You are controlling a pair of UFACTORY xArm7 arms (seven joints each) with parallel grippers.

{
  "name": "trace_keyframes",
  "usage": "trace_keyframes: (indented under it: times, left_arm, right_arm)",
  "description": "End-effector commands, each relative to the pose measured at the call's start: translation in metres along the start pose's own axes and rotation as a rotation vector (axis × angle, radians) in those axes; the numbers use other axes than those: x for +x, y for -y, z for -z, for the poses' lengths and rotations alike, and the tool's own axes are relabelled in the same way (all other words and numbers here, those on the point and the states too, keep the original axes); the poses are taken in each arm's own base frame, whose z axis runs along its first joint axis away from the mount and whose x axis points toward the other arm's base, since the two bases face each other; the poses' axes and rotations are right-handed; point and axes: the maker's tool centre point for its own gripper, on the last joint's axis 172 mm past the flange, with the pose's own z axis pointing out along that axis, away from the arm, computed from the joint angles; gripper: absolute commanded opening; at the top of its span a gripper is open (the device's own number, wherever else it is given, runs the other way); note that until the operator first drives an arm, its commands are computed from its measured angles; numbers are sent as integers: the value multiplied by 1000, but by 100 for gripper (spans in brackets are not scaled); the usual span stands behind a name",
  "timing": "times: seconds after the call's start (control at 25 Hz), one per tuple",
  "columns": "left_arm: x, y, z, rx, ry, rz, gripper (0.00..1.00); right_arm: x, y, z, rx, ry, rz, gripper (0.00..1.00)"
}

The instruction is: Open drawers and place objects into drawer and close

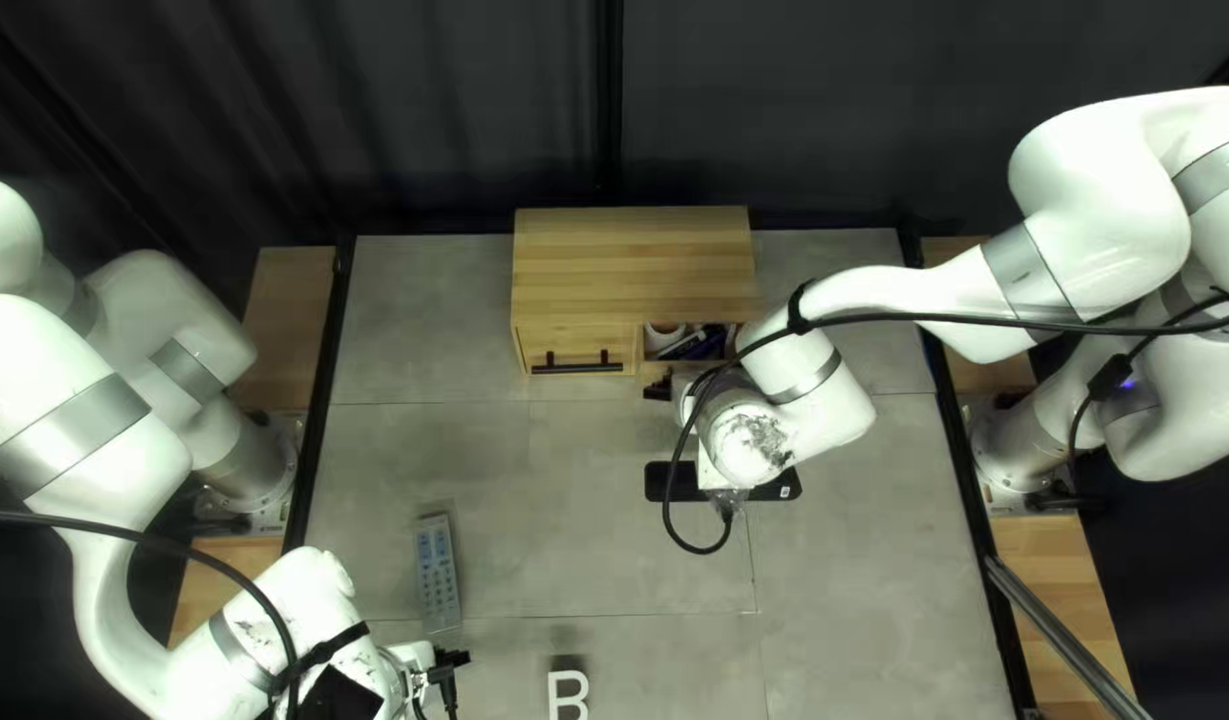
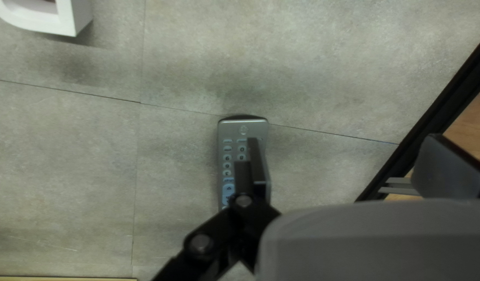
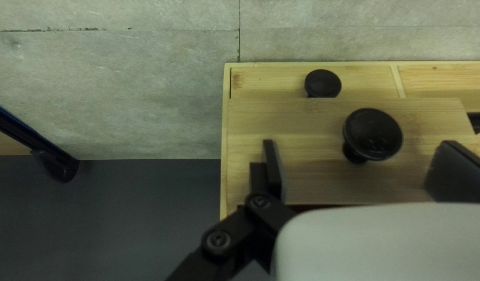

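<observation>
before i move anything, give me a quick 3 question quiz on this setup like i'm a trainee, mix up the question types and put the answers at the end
1. Multiple choice: in the left wrist view, what lies beneath one finger of the left end effector?
a) the remote
b) the white letter
c) a drawer knob

2. True or false: the right end effector is open.

3. Fill in the colour: the bar handle on the front of the wooden cabinet is ____.

Key: 1 a; 2 true; 3 black
</observation>
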Motion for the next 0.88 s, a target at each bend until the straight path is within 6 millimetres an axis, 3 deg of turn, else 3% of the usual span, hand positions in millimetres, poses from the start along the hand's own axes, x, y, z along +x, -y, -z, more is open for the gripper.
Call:
trace_keyframes:
  times: [0.04, 0.88]
  left_arm:
    - [0, 0, 0, 0, 0, 0, 100]
    - [0, 0, 0, 0, 0, 0, 100]
  right_arm:
    - [-1, -1, -5, -1, -1, -2, 100]
    - [-19, 4, -31, 6, 2, -12, 100]
